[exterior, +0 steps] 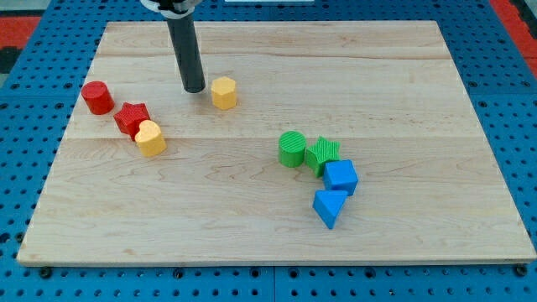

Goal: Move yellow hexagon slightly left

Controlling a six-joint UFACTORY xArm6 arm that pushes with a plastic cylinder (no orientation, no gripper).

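The worktop (pixel 277 226) is a pale wooden board with visible grain and long plank seams, lying on a blue pegboard surface (pixel 25 168) dotted with regular holes; a strip of red pegboard (pixel 21 25) shows at the upper left of the frame and another at the upper right corner. The tool here is a straight dark rod with nothing to open or close — my tip (pixel 194 90) rests on the board in the upper left-centre of the frame. The yellow hexagon (pixel 224 92) stands just to the right of my tip, a narrow gap between them, not touching as far as can be seen. At the left of the frame a red cylinder (pixel 97 98) sits apart from a red star (pixel 132 117), and a yellow heart-like block (pixel 151 137) touches the star's lower right side. Right of centre a green cylinder (pixel 292 148) and a green star-like block (pixel 322 155) stand side by side — a blue cube (pixel 341 177) lies against the green star's lower right, and a blue triangular block (pixel 329 207) sits just below it.
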